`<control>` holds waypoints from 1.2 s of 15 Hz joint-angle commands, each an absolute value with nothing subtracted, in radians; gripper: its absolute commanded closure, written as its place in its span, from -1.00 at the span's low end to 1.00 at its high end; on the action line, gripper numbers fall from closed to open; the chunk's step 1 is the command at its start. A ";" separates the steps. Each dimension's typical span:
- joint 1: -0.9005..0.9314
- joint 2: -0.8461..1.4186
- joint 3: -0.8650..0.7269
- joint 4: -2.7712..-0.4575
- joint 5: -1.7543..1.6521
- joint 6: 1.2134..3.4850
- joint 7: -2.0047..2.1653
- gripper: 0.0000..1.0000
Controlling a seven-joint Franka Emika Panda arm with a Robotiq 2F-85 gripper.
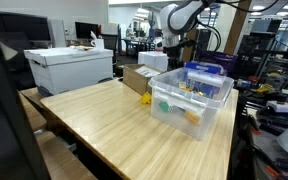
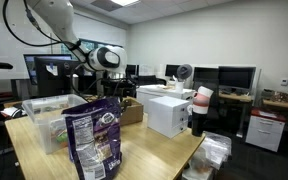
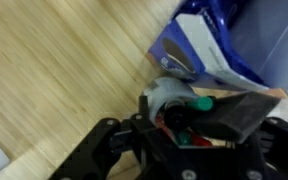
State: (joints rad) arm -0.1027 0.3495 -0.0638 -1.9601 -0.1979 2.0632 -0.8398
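Observation:
In the wrist view my gripper [image 3: 189, 118] hangs over the wooden table [image 3: 54, 70], beside a blue snack bag [image 3: 209, 45]. Its dark fingers sit close around a small cluster of things: a green-capped marker [image 3: 197, 102], a black round part and something red. The fingers look partly closed around the cluster, though the picture is blurred. In both exterior views the arm comes down from above to the gripper [image 1: 182, 55] [image 2: 86, 84], near the blue bag [image 1: 206, 72] [image 2: 94, 140] and a clear plastic bin [image 1: 189, 100] [image 2: 46, 122] of coloured toys.
A white box [image 1: 69, 68] [image 2: 169, 110] and a cardboard box [image 1: 136, 78] stand on the table. A small yellow object [image 1: 145, 99] lies next to the bin. A cup [image 2: 201, 108] stands at the table's end. Desks with monitors surround the table.

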 commanded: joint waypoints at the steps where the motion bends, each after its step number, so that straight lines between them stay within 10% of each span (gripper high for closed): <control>1: -0.115 0.350 -0.050 -1.958 -0.203 2.060 -0.837 -0.18; 10: -0.115 0.350 -0.050 -1.958 -0.203 2.060 -0.837 -0.18; 11: -0.116 0.345 -0.047 -1.958 -0.195 2.045 -0.843 -0.68; 18: -0.100 0.305 -0.037 -1.969 -0.214 2.031 -0.828 -1.00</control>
State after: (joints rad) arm -0.1005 0.3402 -0.0477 -1.9532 -0.2004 2.0550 -0.8399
